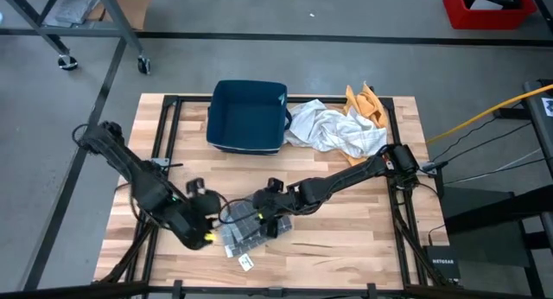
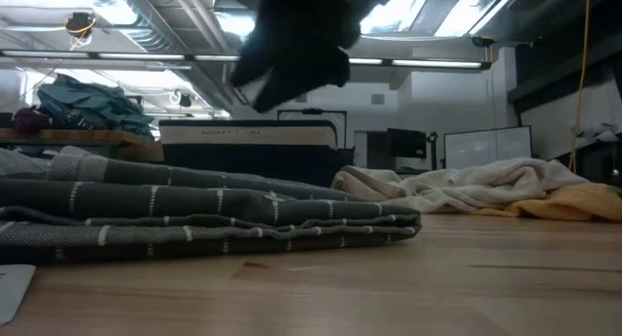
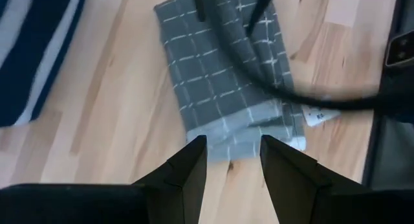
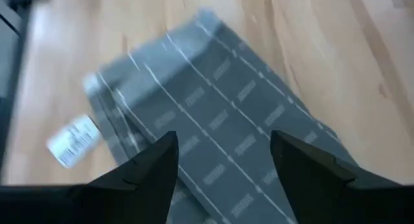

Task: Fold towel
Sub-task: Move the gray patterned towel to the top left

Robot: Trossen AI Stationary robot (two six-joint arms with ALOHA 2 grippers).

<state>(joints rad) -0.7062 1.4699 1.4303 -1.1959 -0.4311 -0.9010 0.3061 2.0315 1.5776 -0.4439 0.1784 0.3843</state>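
Note:
A grey checked towel (image 1: 244, 235), folded into a small flat stack of several layers, lies on the wooden table near its front edge. Its white label (image 1: 245, 262) sticks out at the near side. My left gripper (image 1: 210, 232) hovers just left of the towel. In the left wrist view its fingers stand open (image 3: 233, 153), with the towel's edge (image 3: 226, 75) ahead of them. My right gripper (image 1: 270, 219) hangs over the towel's right part, open (image 4: 223, 166), with the towel (image 4: 220, 101) below it. In the low view the towel (image 2: 194, 215) lies flat under a dark gripper (image 2: 292, 45).
A dark blue bin (image 1: 248, 116) stands at the table's far middle. Beside it on the right lie a crumpled white cloth (image 1: 333, 130) and an orange cloth (image 1: 363, 100). Bare wood shows right of the towel. A black cable (image 3: 272, 88) crosses the left wrist view above the towel.

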